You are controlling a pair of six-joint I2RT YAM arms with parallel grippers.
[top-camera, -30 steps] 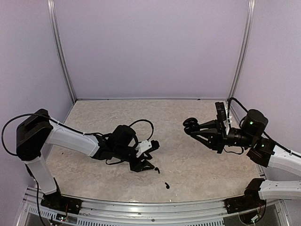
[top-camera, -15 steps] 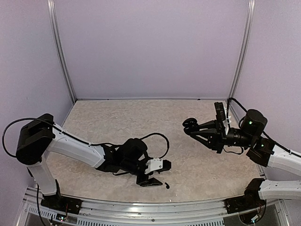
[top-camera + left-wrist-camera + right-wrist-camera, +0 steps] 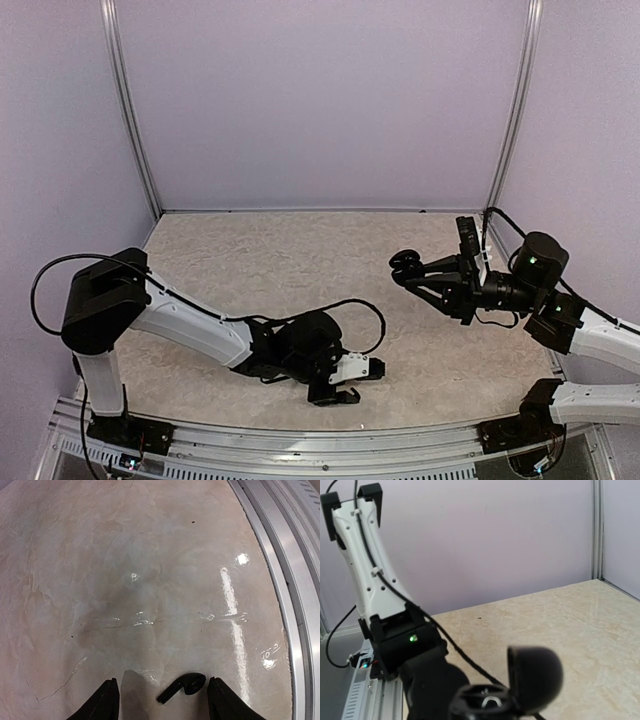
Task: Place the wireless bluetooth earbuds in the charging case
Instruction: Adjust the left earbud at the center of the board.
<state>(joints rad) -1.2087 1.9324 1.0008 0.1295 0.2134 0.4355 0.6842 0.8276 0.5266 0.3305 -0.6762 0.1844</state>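
Note:
One glossy black earbud (image 3: 184, 687) lies on the beige table between the fingertips of my left gripper (image 3: 163, 681), nearer the right finger, its stem pointing lower left. The jaws stand open around it without touching it. In the top view the left gripper (image 3: 352, 381) is low over the table near the front edge and covers the earbud. My right gripper (image 3: 412, 273) is raised at the right and shut on the round black charging case (image 3: 405, 264). The case (image 3: 487, 703) has its lid (image 3: 536, 679) hinged open and upright.
A metal rail (image 3: 292, 605) runs along the table's front edge, close to the right of the left gripper. The same rail (image 3: 300, 442) crosses the bottom of the top view. Lilac walls enclose the table on three sides. The left arm (image 3: 367, 575) shows in the right wrist view.
The left arm has swung right and toward the front edge, coming down over the earbud near the rail. Its jaws opened a little wider. The right arm and case stayed still.

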